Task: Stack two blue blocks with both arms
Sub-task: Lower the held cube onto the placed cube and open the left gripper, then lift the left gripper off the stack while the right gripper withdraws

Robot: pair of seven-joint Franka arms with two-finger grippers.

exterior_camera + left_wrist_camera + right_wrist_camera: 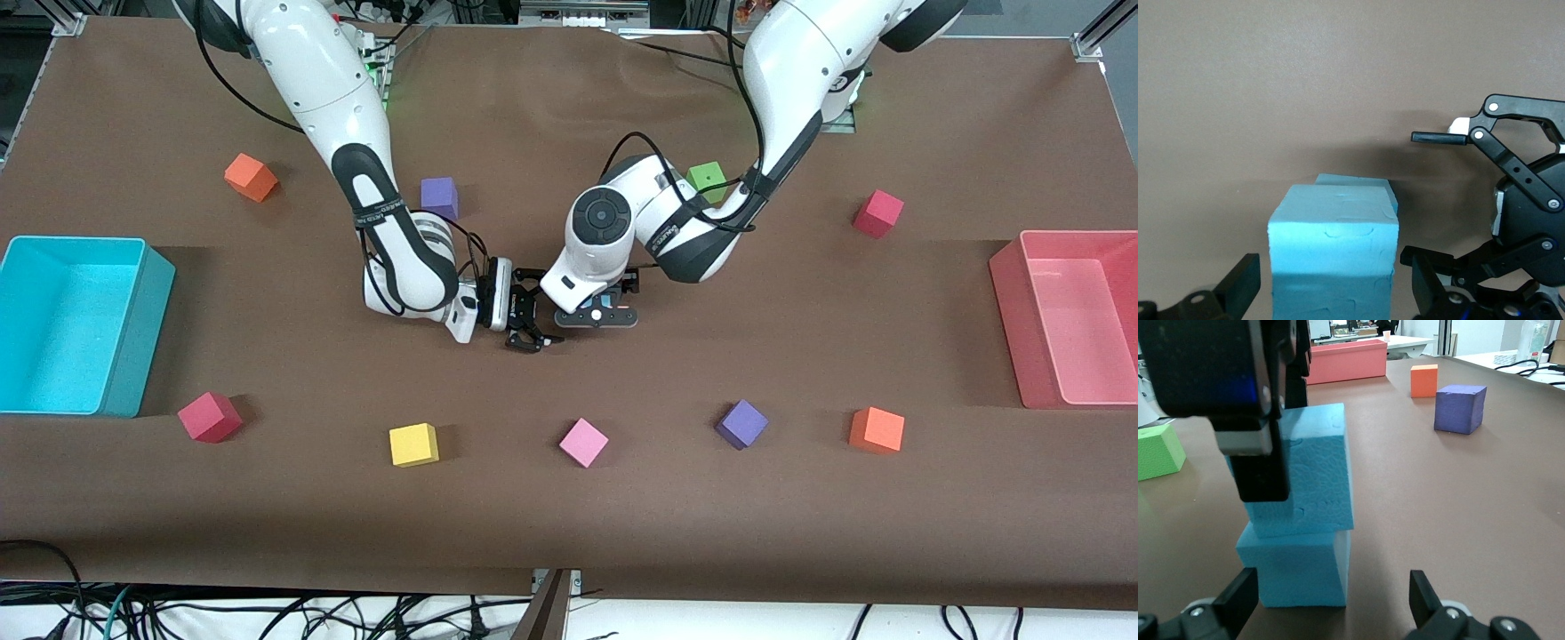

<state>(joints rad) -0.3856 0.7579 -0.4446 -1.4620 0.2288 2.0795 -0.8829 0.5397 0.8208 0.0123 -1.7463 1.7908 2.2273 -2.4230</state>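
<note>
Mid-table, one blue block (1305,477) sits on the other blue block (1295,570). Left gripper (1331,283) straddles the top one, fingers released; right gripper (1331,600) open beside them.

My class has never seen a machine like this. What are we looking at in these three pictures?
Two white robot arms work at a brown table. One picture looks down from across it; the other two come from cameras on the arms' wrists. In the middle, two blue blocks are stacked, the upper block on the lower block. The left pincer is around the upper block; the right pincer hangs open beside the stack. A yellow cube and others lie scattered.
</note>
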